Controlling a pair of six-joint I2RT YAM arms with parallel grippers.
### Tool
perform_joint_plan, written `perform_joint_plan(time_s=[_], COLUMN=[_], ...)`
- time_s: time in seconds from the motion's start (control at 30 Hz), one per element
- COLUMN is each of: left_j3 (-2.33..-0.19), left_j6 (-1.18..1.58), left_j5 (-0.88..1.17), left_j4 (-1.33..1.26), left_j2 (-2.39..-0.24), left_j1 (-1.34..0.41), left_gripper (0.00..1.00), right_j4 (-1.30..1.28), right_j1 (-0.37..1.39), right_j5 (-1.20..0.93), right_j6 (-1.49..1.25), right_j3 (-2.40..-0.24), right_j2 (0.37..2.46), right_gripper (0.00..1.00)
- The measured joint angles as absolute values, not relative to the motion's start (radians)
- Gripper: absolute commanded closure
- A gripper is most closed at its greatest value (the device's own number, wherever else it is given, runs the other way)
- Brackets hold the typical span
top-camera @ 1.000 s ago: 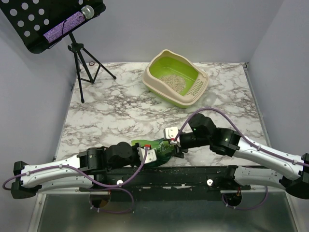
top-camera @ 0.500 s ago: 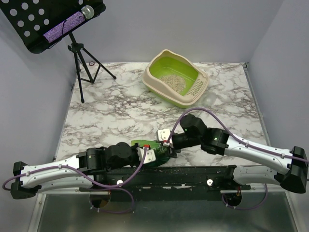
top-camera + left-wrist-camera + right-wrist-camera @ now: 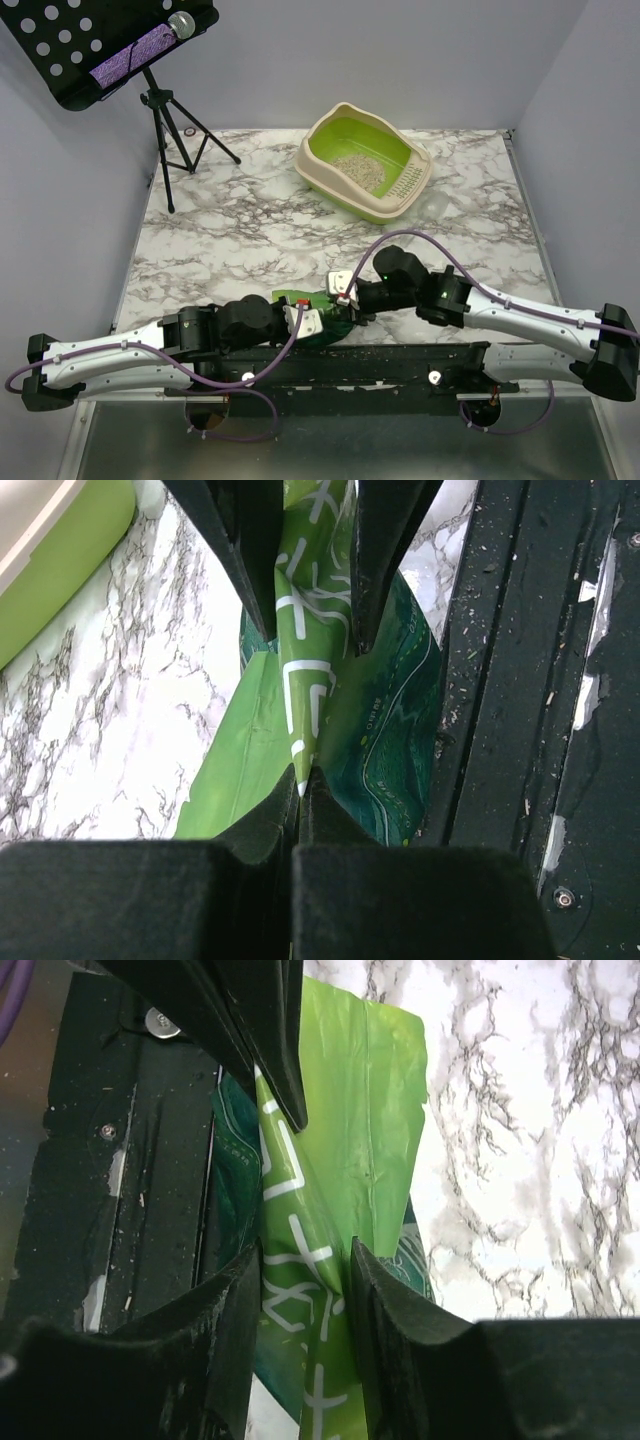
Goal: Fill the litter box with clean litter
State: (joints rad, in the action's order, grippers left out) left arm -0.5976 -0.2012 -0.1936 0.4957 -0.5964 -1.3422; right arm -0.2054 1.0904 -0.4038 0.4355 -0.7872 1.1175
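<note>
Marble table [image 3: 240,240] | left jaws clamp bag [image 3: 330,720] | right jaws straddle bag, grip unclear

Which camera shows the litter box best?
The top view: the whole litter box shows at the table's far side, with a litter patch inside. The left wrist view catches only a beige-and-green corner. The right wrist view shows none of it.

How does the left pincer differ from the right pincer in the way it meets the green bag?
The left pincer is shut flat on a fold of the green bag; the right pincer has its fingers apart, with a bag fold between them. In the top view, the left pincer reaches the bag from its left end, the right pincer from its right end. Both are held well above the near table edge.
</note>
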Motion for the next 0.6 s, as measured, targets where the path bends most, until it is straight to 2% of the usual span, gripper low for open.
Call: perform_joint_plan(time_s=[0.07, 0.2, 0.33, 0.4, 0.47, 0.6], left_j3=[-0.598, -0.59, -0.576, -0.573, -0.572, -0.601], left_j6=[-0.2, -0.2, -0.206, -0.212, -0.217, -0.233], left_j5=[-0.194, -0.194, -0.194, -0.194, -0.194, -0.183], left_j4=[0.495, 0.494, 0.485, 0.487, 0.488, 0.488], left_j2=[-0.596, -0.582, -0.563, -0.554, -0.549, -0.569], left_j1=[-1.342, -1.343, -1.343, -1.343, -1.343, -1.343], left_gripper=[1.0, 1.0, 0.95, 0.81, 0.6, 0.52], right_j4=[-0.206, -0.212, -0.218, -0.22, -0.23, -0.27], right_j1=[1.092, 1.1, 1.109, 1.111, 1.111, 1.1], right_j5=[-0.375, -0.336, -0.306, -0.3, -0.296, -0.27], right_j6=[0.419, 0.393, 0.371, 0.367, 0.366, 0.363], right_j3=[-0.777, -0.76, -0.76, -0.77, -0.783, -0.802], right_j2=[1.103, 1.074, 1.076, 1.089, 1.102, 1.127], right_gripper=[0.6, 0.99, 1.0, 1.0, 1.0, 1.0])
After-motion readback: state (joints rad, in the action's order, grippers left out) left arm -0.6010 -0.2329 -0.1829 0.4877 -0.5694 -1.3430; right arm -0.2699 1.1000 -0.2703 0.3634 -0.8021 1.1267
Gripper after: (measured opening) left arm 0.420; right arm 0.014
